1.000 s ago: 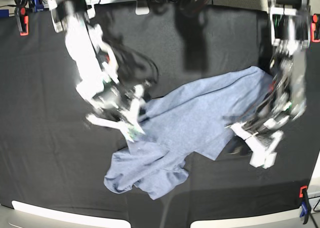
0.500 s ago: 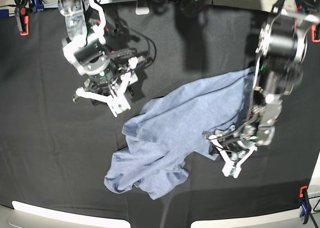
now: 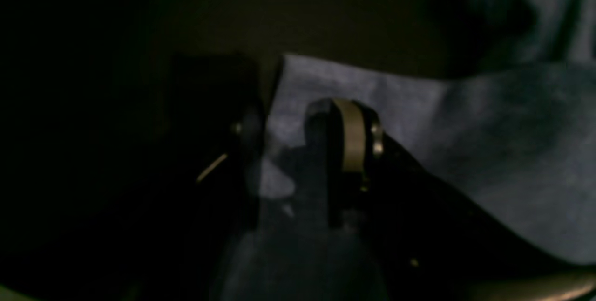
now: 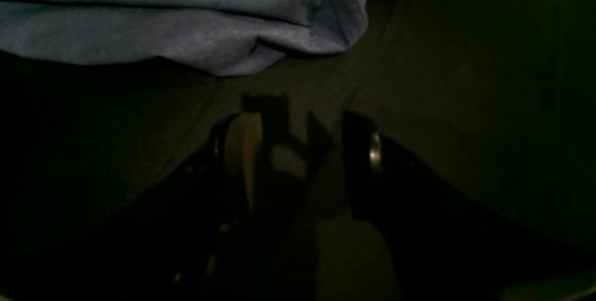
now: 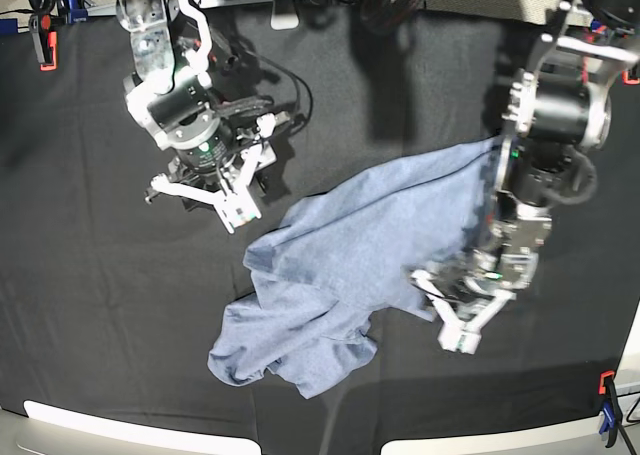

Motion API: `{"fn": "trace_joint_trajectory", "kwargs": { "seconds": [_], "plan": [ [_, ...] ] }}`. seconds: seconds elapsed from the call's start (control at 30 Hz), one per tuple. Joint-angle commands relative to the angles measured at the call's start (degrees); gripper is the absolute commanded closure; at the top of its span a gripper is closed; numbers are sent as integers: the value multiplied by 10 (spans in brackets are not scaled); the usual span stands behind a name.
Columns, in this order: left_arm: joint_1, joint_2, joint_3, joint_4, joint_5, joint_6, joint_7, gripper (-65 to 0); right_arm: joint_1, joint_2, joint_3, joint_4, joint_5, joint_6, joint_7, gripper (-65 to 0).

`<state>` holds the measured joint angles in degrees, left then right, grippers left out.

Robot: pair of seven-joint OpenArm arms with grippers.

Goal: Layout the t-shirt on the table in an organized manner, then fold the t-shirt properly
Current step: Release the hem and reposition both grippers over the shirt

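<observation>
The blue-grey t-shirt [image 5: 350, 265] lies crumpled on the black table [image 5: 90, 305], running from the lower middle up toward the right, and no lettering shows. My right gripper [image 5: 200, 203] stands open over bare cloth, up and left of the shirt. In the right wrist view its fingers [image 4: 242, 152] are spread with nothing between them, and the shirt [image 4: 186, 26] lies just beyond. My left gripper [image 5: 440, 310] is open at the shirt's lower right edge. In the left wrist view the t-shirt [image 3: 465, 128] has its corner lying between the spread fingers [image 3: 354, 138].
Orange clamps sit at the table's edges, at the far left [image 5: 46, 41], the far right [image 5: 630, 60] and the near right [image 5: 607, 395]. Cables [image 5: 390, 0] and a white bracket [image 5: 285, 15] line the far edge. Pale panels [image 5: 120, 430] border the front.
My right gripper has left the shirt's left edge and moved up and left onto bare cloth. My left gripper has moved left along the shirt's lower right edge.
</observation>
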<state>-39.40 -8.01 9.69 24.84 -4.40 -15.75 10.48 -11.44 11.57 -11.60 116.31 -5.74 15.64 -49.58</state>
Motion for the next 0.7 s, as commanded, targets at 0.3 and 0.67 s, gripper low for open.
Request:
{"fn": "trace_joint_trajectory", "kwargs": {
  "seconds": [0.3,0.67],
  "plan": [
    [-22,11,-1,10,-6,-21,23,0,7,2,1,12,2,-2,11,-275],
    [135,-105,-3,381,-232,-68,191,0,10,2,5,12,-5,-2,61,-275]
  ]
}}
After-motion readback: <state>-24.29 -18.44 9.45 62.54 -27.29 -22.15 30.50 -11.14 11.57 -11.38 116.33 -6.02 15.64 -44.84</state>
